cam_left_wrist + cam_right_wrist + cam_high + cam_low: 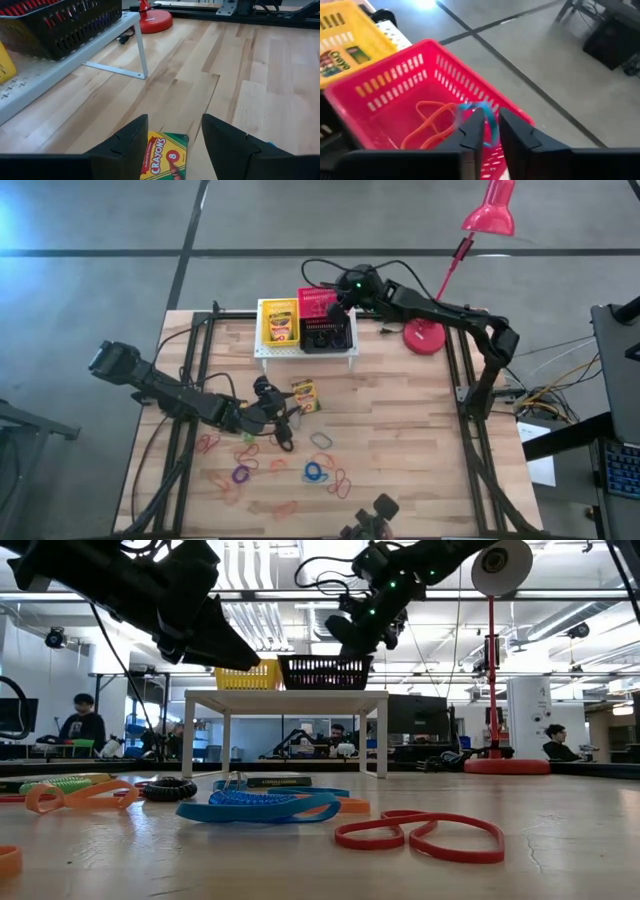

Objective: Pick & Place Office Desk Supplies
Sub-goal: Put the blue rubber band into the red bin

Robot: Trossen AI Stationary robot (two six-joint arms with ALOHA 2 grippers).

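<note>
Crayons are the left arm's business: the left gripper (172, 142) hovers well above the wooden table (420, 430) with its jaws about half open above a yellow-and-green crayon box (165, 156) that lies flat on the boards, just in front of the white stand (305, 352). The right gripper (490, 130) hangs over the red basket (395, 95) at the back of that stand, its jaws close together with a thin blue loop (487, 117) between the fingertips, above an orange loop (427, 120) lying inside. A second crayon box (280, 325) sits in the yellow basket (262, 315) beside the black basket (327, 337), and more coloured loops (270, 465) lie scattered on the table's near half.
</note>
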